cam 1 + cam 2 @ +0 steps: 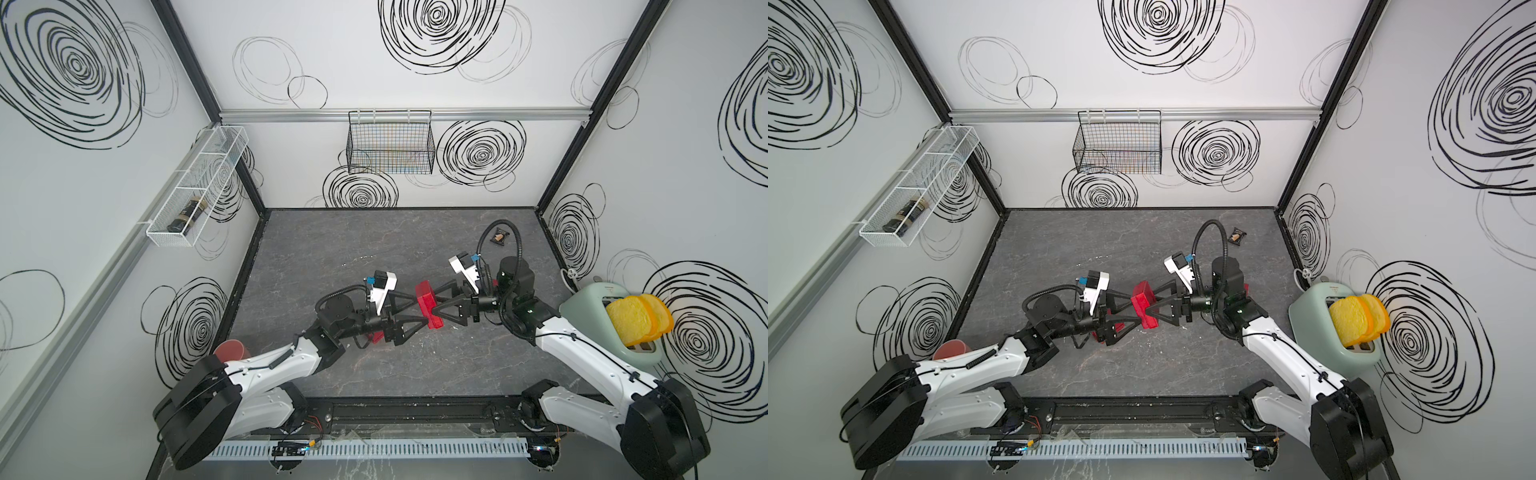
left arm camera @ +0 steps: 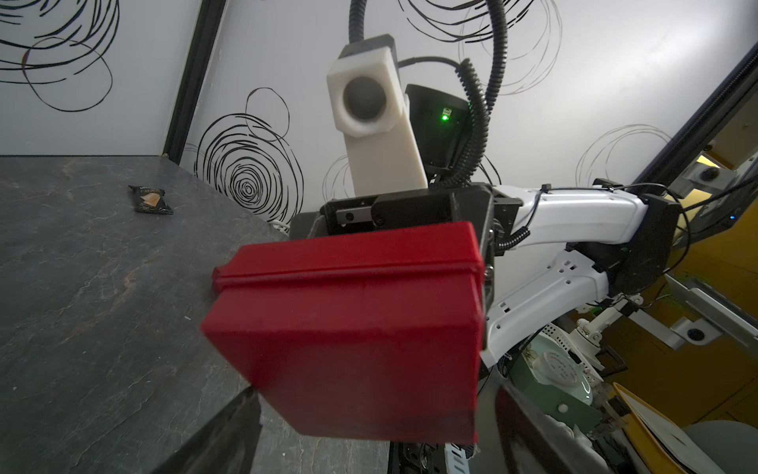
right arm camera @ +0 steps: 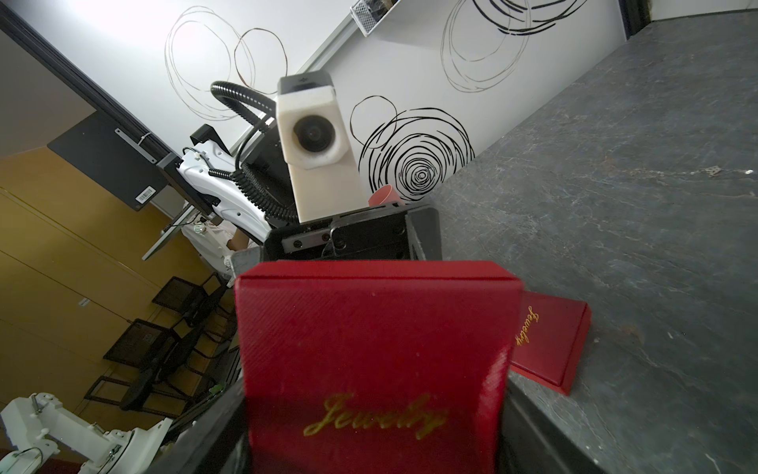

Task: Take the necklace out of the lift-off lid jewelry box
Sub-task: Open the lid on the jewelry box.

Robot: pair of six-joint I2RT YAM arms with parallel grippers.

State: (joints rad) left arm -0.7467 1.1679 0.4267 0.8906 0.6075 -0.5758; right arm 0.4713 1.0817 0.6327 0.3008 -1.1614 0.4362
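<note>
Right hand [image 1: 434, 305] is clamped on the red jewelry box [image 1: 424, 296] and holds it above the tabletop [image 1: 332, 249]. Left hand [image 1: 419, 312] stands opposite, its fingers spread apart, the tips just beside the box.

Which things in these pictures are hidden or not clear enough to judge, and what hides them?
Necklace: in no view; the jewelry box shows only its closed outside.
Second red piece on the table: in both top views the left gripper covers most; lid or box, unclear.
Left gripper's touch on the box: left wrist view, fingers blurred and cut by the edge.
Dark packet: print too small.
</note>
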